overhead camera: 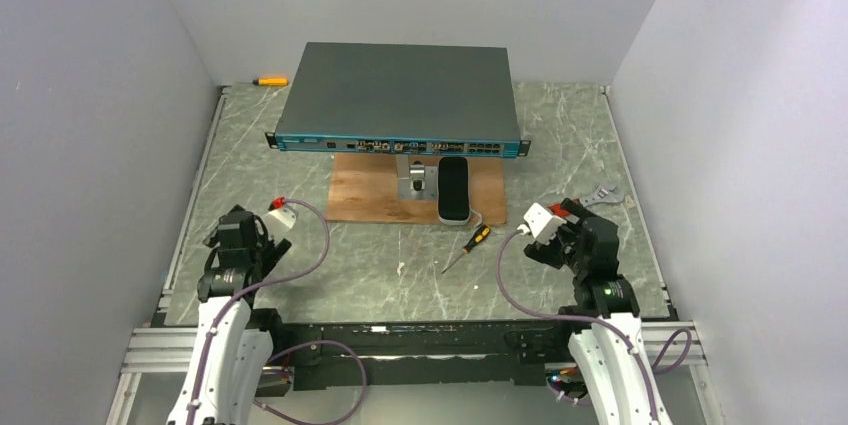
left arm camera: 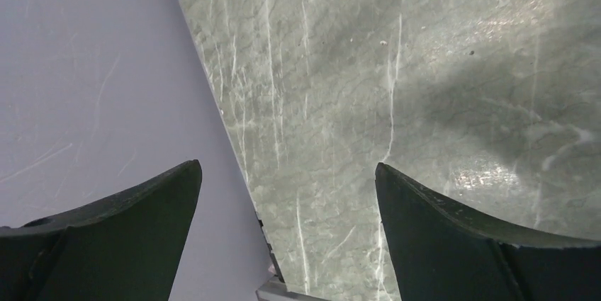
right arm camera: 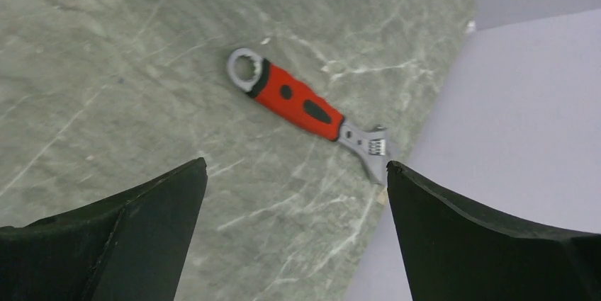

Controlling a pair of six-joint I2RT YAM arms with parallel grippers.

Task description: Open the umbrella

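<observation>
**Umbrella packed, both arms standing off**

We see the umbrella (overhead camera: 453, 190) lying closed on the wooden board (overhead camera: 365, 200), just in front of the network switch (overhead camera: 400, 95), with its length running from 12 to 6 o'clock. The left gripper (left arm camera: 285, 166) hangs at its 8 o'clock and the right gripper (right arm camera: 296, 163) at its 4 o'clock. Both have fingers wide apart and hold nothing. They flank it, we judge, so each can take one end. A red wrench (right arm camera: 301, 103) lies under the right one.
</observation>
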